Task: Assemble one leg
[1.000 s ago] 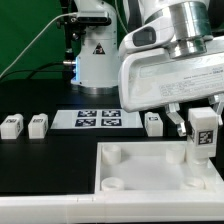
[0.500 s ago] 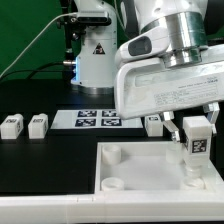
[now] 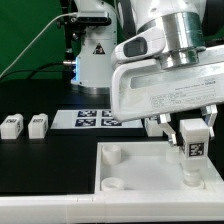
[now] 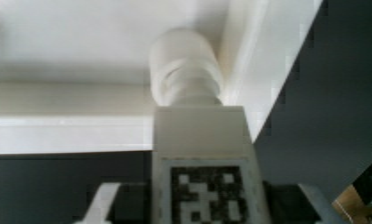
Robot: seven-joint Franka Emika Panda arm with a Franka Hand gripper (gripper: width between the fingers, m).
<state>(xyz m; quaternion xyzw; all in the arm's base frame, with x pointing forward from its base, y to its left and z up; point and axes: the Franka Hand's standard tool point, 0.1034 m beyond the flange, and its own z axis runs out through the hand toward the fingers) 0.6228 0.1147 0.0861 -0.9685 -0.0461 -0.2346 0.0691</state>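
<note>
Standing upright, the leg sits in the gripper

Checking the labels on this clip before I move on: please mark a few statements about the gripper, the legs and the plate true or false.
1. The gripper is shut on a leg. True.
2. That leg lies flat on the marker board. False: it is held upright over the plate, at the exterior view's right.
3. Two loose legs sit on the black table at the exterior view's left. True.
4. A leg stands in the plate's near socket at the exterior view's left. False: that socket is empty.
</note>
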